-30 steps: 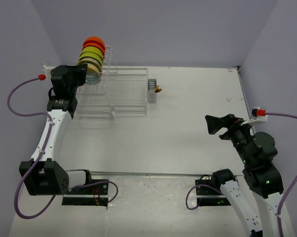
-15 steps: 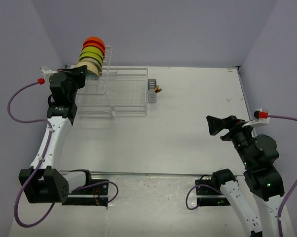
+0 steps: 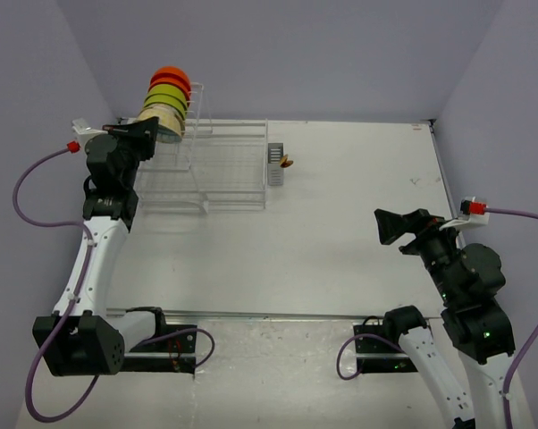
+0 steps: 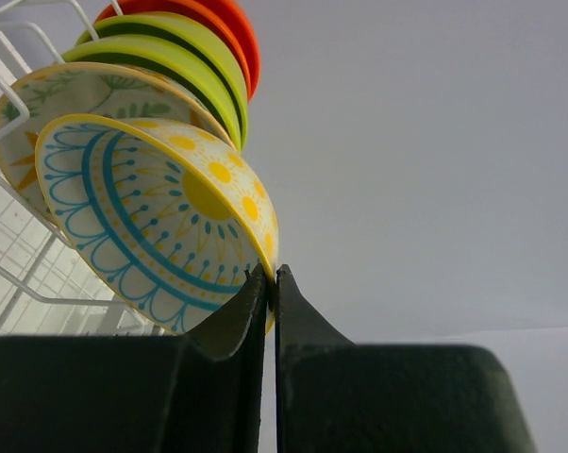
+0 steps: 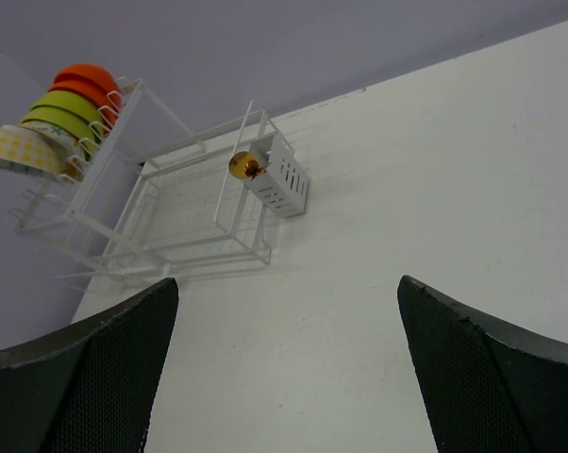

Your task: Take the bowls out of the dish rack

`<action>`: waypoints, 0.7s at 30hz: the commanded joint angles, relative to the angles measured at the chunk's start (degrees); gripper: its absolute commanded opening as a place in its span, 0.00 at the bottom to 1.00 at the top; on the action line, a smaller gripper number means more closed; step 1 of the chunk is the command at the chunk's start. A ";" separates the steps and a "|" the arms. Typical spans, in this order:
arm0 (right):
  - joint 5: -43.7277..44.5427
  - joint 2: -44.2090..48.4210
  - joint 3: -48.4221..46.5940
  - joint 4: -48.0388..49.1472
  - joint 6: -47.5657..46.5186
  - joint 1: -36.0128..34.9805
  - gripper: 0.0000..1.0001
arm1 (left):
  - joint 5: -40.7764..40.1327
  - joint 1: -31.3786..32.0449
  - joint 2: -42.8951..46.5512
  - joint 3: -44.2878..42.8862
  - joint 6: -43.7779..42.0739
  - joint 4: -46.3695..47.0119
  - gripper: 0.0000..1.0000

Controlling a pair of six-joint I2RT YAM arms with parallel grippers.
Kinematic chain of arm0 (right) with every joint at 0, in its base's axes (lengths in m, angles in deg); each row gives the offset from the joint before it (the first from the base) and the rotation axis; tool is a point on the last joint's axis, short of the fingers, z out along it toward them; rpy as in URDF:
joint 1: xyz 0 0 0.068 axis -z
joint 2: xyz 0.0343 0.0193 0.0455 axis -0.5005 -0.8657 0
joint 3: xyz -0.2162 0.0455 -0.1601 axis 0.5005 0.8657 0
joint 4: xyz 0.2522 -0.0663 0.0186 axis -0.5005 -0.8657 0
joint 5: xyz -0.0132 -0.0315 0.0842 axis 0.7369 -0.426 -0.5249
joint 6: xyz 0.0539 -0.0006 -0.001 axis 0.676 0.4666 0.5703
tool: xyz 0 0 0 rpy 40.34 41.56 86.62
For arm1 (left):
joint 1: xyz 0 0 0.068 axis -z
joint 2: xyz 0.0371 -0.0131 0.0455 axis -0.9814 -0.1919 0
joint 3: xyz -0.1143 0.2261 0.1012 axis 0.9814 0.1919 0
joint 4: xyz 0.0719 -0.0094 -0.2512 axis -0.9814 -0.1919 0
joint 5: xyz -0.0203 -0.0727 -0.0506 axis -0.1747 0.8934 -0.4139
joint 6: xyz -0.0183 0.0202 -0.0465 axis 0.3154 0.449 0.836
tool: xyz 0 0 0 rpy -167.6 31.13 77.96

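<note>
My left gripper point(image 3: 147, 134) point(image 4: 271, 274) is shut on the yellow rim of a white bowl with a blue and yellow flower pattern point(image 4: 157, 217) point(image 3: 163, 123) point(image 5: 20, 151), at the near end of the row on the dish rack's tall tier point(image 3: 194, 116). Behind it stand a second patterned bowl point(image 4: 81, 94), lime green bowls point(image 4: 175, 58) point(image 3: 166, 94) and two orange-red bowls point(image 4: 235, 26) point(image 3: 172, 75) point(image 5: 88, 75). My right gripper point(image 3: 390, 225) point(image 5: 286, 283) is open and empty, far right of the rack.
The rack's low flat section point(image 3: 229, 170) point(image 5: 194, 203) holds no dishes. The grey cutlery caddy point(image 3: 275, 164) point(image 5: 282, 179) hangs at its right end with a small brown-gold item point(image 5: 244, 165) in it. Purple walls close in at the back and both sides.
My left gripper has risen and tilted up with the patterned bowl, lifting it a little from the rack. The right arm shifted slightly and then stayed still.
</note>
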 commanded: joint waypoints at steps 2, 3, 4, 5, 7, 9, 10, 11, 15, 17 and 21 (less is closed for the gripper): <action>0.51 -0.30 -0.93 1.45 -0.71 0.13 0.99 | 1.88 -0.42 3.00 -2.06 1.24 4.06 0.00; 0.51 -0.39 -1.10 1.36 -0.71 0.13 0.99 | 1.70 -0.42 3.35 -2.15 1.15 3.53 0.00; 0.51 -0.30 -1.19 1.28 -0.71 0.13 0.99 | 1.70 -0.42 3.53 -2.15 1.24 3.00 0.00; 0.77 -0.21 -1.19 1.19 -0.79 0.13 0.99 | 1.70 -0.42 3.88 -2.15 1.15 2.47 0.00; 0.77 -0.21 -1.28 1.19 -0.88 0.13 0.99 | 1.96 -0.33 4.23 -2.24 1.07 1.59 0.00; 0.77 -0.39 -1.54 1.01 -0.88 0.13 0.99 | 2.75 -0.24 4.76 -2.42 0.02 0.63 0.00; 0.86 -0.39 -1.72 1.01 -0.97 0.13 0.99 | 3.02 -0.24 4.94 -2.68 -0.34 -1.12 0.00; 0.77 -0.47 -1.81 1.01 -1.06 0.13 0.99 | 3.45 -0.24 5.02 -3.29 -0.60 -1.92 0.00; 0.77 -1.09 -2.33 1.10 -1.23 0.13 0.99 | 4.51 0.28 7.22 -3.38 -2.80 -5.42 0.00; 0.68 -1.27 -2.51 1.19 -1.23 0.13 0.99 | 4.95 0.99 8.36 -3.38 -4.38 -7.02 0.00; 0.33 -2.41 -3.12 1.28 -1.41 0.13 0.99 | 5.92 5.02 9.77 -4.08 -9.56 -7.20 0.00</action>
